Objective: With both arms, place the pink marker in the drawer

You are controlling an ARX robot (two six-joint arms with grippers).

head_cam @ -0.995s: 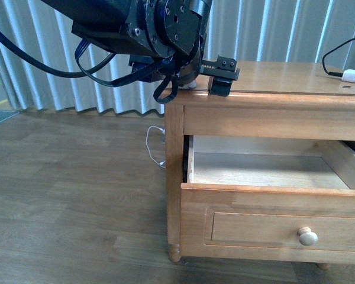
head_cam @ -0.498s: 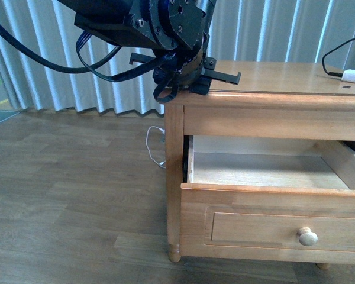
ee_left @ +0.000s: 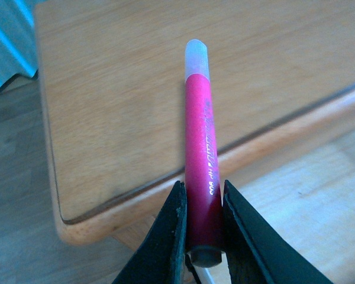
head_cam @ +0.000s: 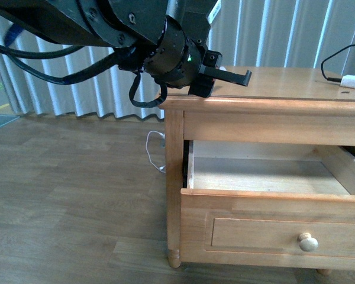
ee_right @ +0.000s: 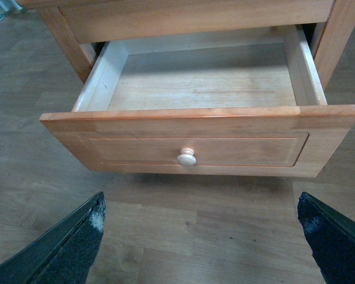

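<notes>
Honey-brown cabinet top [ee_left: 118, 89] sits beneath my left gripper [ee_left: 202, 192], which is clamped on the pink marker [ee_left: 199, 148] for carrying. The drawer [ee_right: 195, 112] stands pulled out and empty to receive it, and my right gripper [ee_right: 201, 201] hangs spread wide in front.

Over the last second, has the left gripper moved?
Yes. The left gripper, holding the marker, has shifted forward, toward the cabinet top's front edge above the open drawer.
</notes>
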